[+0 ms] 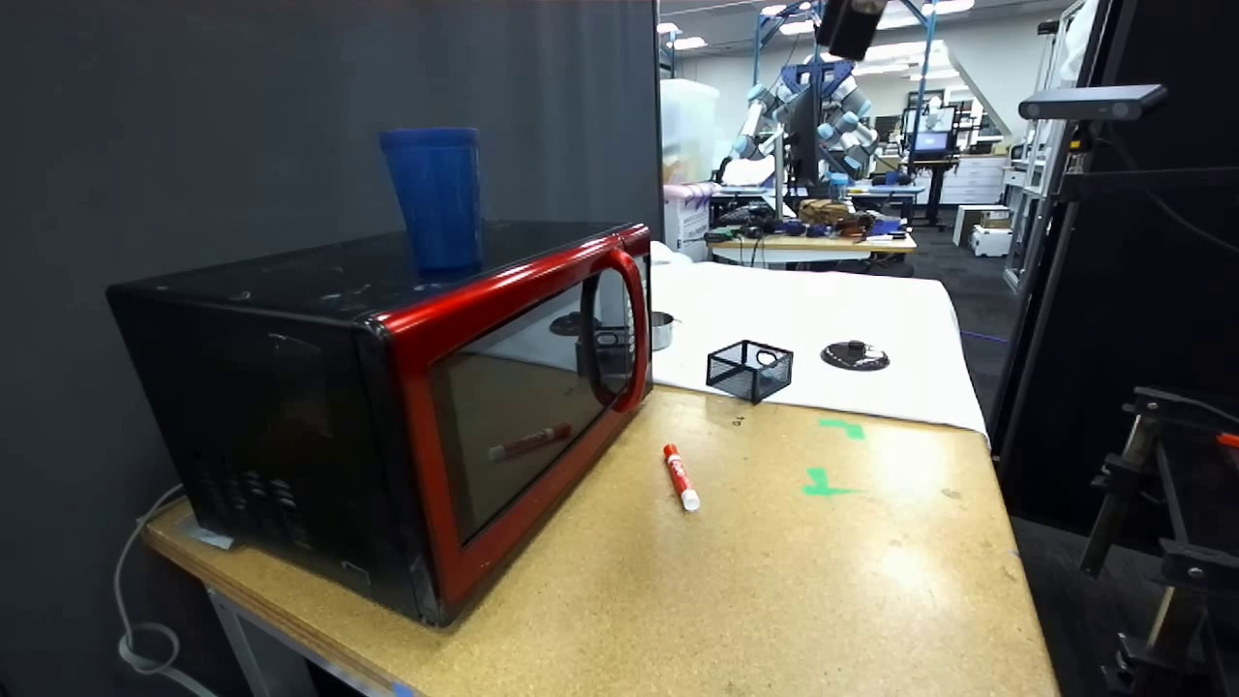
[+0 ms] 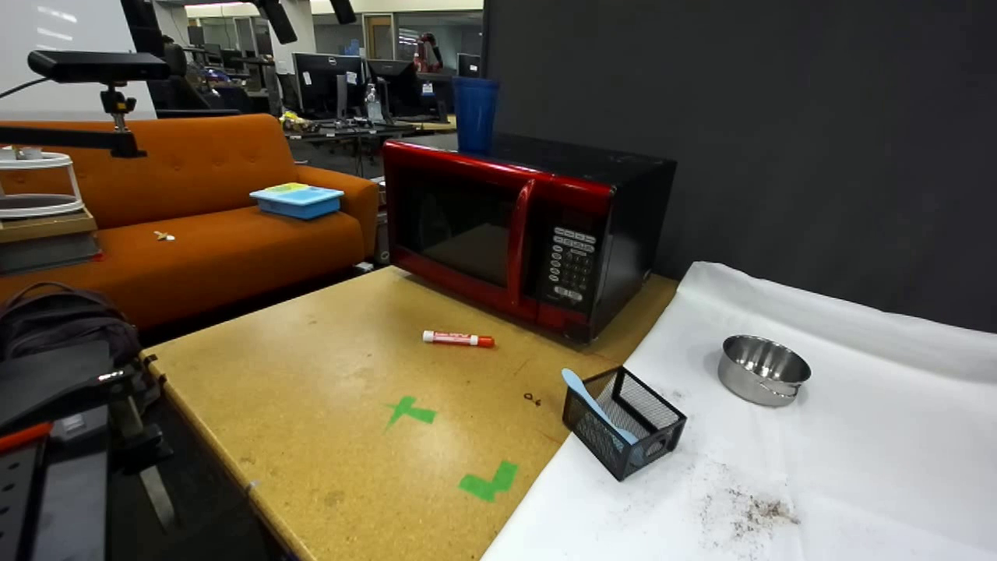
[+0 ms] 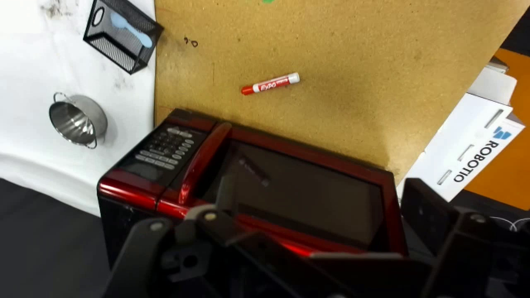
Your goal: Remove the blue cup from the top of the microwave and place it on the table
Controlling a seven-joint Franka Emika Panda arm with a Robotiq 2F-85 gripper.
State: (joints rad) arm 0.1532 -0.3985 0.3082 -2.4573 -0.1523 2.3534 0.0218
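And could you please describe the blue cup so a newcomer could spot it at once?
On the tan table sits a big, red-fronted microwave. Near the front edge of its black top stands the blue cup, upright. It is a plain deep-blue tumbler, unlike the pale-blue utensil in the black wire basket.

Bright ceiling lights (image 1: 689,44), glare-spotted table (image 1: 774,581), claw (image 3: 321,198) perhaps blurred

gripper (image 3: 319,187): spread wide apart
fingers (image 3: 426,212): seven and four o'clock in the wrist view
fingertips (image 2: 280,25): eleven o'clock in an exterior view, slanting toward five
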